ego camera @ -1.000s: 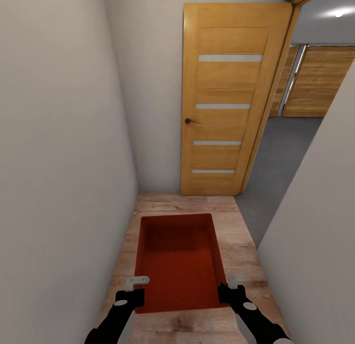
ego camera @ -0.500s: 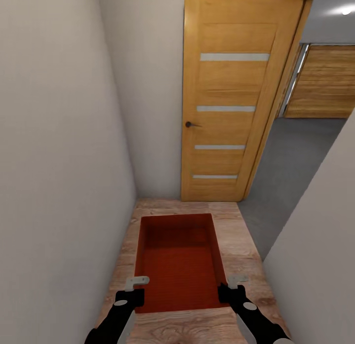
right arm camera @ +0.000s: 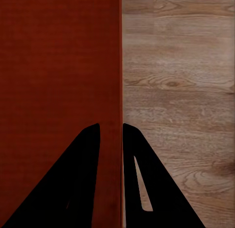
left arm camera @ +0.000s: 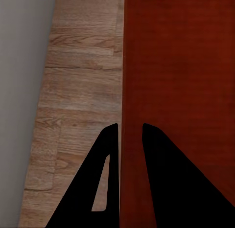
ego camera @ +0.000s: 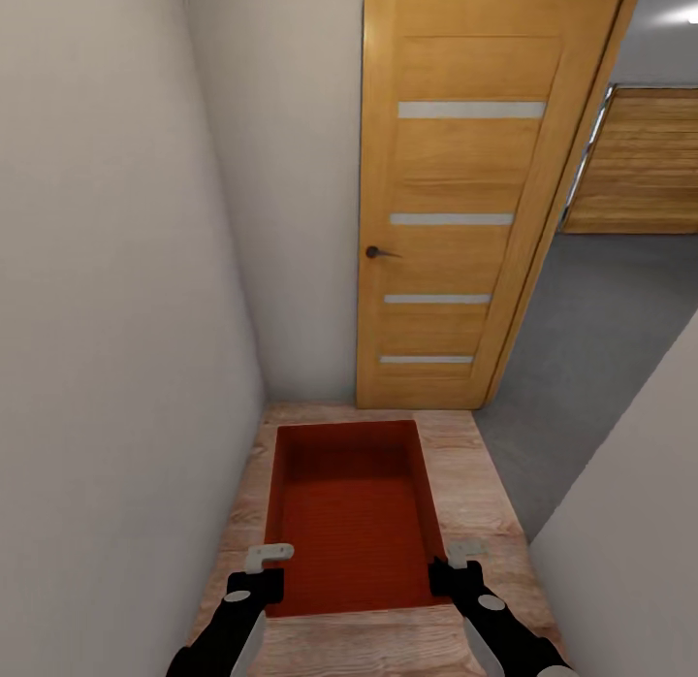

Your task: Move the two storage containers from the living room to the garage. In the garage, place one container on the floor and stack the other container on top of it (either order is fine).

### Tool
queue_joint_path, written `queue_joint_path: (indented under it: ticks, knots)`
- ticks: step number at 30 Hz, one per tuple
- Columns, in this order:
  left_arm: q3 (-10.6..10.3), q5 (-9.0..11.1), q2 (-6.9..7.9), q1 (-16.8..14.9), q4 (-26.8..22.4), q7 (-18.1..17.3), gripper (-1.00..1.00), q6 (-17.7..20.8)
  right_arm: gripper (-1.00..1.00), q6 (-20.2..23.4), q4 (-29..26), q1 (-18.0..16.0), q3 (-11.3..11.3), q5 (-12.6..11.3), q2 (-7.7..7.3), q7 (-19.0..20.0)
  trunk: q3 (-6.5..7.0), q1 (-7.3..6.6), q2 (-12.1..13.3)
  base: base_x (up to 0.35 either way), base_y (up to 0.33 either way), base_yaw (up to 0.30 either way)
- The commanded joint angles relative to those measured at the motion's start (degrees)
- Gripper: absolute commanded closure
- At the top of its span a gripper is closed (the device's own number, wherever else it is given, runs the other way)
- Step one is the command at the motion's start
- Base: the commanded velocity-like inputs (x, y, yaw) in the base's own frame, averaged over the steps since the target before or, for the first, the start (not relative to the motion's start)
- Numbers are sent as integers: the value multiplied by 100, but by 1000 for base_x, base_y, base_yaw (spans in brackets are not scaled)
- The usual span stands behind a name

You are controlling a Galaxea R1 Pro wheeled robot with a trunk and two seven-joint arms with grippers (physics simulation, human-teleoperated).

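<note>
A rust-red open-top storage container (ego camera: 349, 512) hangs in front of me above the light wood-plank flooring (ego camera: 475, 483), held by its two long side walls. My left gripper (ego camera: 262, 572) is shut on its left wall; in the left wrist view the fingers (left arm camera: 110, 154) straddle that wall, gripper (left arm camera: 129, 127), container (left arm camera: 181, 66). On the opposite wall my right gripper (ego camera: 456, 566) is shut too; the right wrist view has the gripper (right arm camera: 111, 126) pinching the rim of the container (right arm camera: 54, 61). Through the doorway at the right lies the garage's dark grey floor (ego camera: 601, 328).
I stand in a narrow corridor between a white wall (ego camera: 107, 367) on the left and another white wall (ego camera: 640, 531) at the lower right. An orange wooden door (ego camera: 456, 202) stands swung open ahead. A wood-slat garage door (ego camera: 640, 163) shows beyond the doorway.
The whole view has moved forward: the open door and doorway look nearer and larger. The container and both grippers keep the same place in the picture.
</note>
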Motion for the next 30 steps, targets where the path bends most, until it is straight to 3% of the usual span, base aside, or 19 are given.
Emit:
queue_joint_path:
  ticks: [1,7,17,30]
  knots:
    - [17,-126,-7,-4,-54,16,100,41,100,-22,25,-5,89,-87,-42,-5,-12,6,-12,325,0,0]
    - [17,-126,-7,-5,-54,16,100,41,100,-22,23,-5,90,-87,-42,-5,-12,6,-12,311,0,0]
    - [13,-125,-7,-6,-54,16,100,43,100,-22,26,-5,92,-87,-42,-5,-12,6,-12,77,0,0]
    - [11,-126,-7,-7,-54,16,100,50,100,-22,25,-5,92,-87,-42,-4,-12,6,-12,306,0,0]
